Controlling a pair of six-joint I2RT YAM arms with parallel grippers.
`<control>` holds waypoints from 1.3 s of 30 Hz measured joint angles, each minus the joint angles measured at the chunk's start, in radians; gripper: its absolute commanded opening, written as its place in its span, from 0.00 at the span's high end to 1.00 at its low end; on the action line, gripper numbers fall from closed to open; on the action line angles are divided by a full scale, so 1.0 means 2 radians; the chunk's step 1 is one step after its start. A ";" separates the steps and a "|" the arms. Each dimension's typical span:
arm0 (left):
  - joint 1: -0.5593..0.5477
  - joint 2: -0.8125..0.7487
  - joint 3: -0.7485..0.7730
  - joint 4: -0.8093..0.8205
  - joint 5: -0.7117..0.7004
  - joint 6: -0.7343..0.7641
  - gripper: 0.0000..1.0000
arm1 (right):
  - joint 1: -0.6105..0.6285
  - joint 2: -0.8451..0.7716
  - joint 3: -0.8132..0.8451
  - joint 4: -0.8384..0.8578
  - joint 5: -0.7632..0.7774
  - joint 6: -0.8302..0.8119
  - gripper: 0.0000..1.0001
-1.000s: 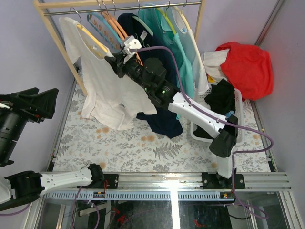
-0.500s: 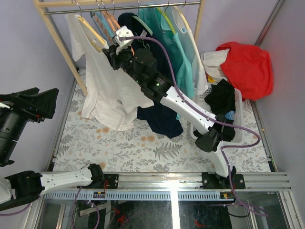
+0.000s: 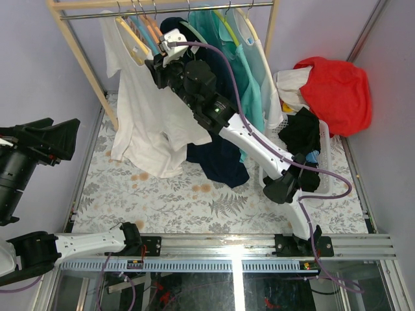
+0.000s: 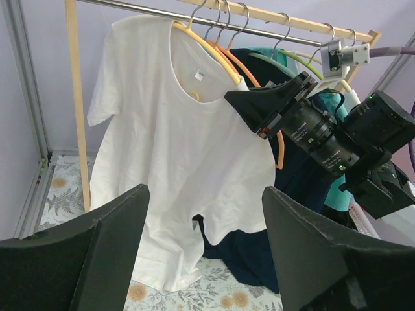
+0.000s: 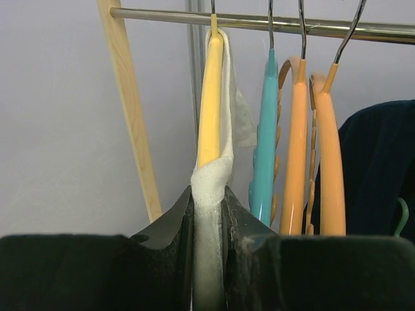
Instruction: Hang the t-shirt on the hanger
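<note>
The white t-shirt (image 3: 146, 116) hangs on the pale yellow hanger (image 3: 130, 39), whose hook reaches the rail at the rack's left end. My right gripper (image 3: 157, 65) is shut on the shirt's shoulder fabric (image 5: 209, 188) over the hanger's arm (image 5: 209, 97). In the left wrist view the t-shirt (image 4: 175, 149) hangs full length on the hanger (image 4: 207, 48), with the right gripper (image 4: 237, 100) at its shoulder. My left gripper (image 3: 61, 136) is open and empty, well to the left of the shirt; its jaws (image 4: 204, 207) stand wide apart, facing the shirt's hem.
A wooden rack (image 3: 78, 45) with a metal rail (image 5: 162, 14) holds a light blue hanger (image 5: 266, 129), orange hangers (image 5: 298, 149), a navy shirt (image 3: 220, 155) and mint shirts (image 3: 249, 84). A white basket (image 3: 327, 155) with black and red clothes (image 3: 337, 84) stands at right.
My right arm has moved the hanger with the t-shirt back and along the rail, and the shirt has swung right with it. The left gripper has not moved.
</note>
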 measured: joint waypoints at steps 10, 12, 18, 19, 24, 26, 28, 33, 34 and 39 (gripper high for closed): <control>0.000 0.005 0.003 -0.001 0.001 0.000 0.30 | -0.006 0.011 0.001 -0.002 0.000 0.014 1.00; 0.000 0.006 0.005 -0.001 0.001 0.000 0.30 | -0.006 0.014 0.002 -0.003 0.000 0.016 1.00; 0.000 0.006 0.006 -0.001 0.001 0.000 0.30 | -0.006 0.019 0.002 -0.005 -0.001 0.019 1.00; 0.000 0.006 0.007 -0.001 0.001 0.000 0.30 | -0.006 0.019 0.002 -0.005 -0.002 0.020 0.95; 0.000 0.006 0.007 -0.001 0.001 0.000 0.30 | -0.006 0.019 0.002 -0.005 -0.003 0.025 0.66; 0.000 0.006 0.007 -0.001 0.001 0.000 0.30 | -0.007 0.019 0.002 -0.003 -0.008 0.027 0.59; 0.000 0.006 0.007 -0.002 0.001 0.000 0.30 | -0.007 0.018 0.002 -0.002 -0.013 0.027 0.52; 0.000 0.006 0.006 -0.001 0.004 -0.004 0.30 | -0.007 0.000 -0.009 -0.009 -0.027 0.030 0.42; 0.000 0.006 0.004 -0.001 0.004 -0.007 0.30 | -0.007 -0.012 -0.020 -0.014 -0.029 0.031 0.40; 0.000 0.009 -0.016 -0.001 0.002 -0.021 0.27 | -0.007 -0.084 -0.072 -0.037 -0.042 0.040 0.33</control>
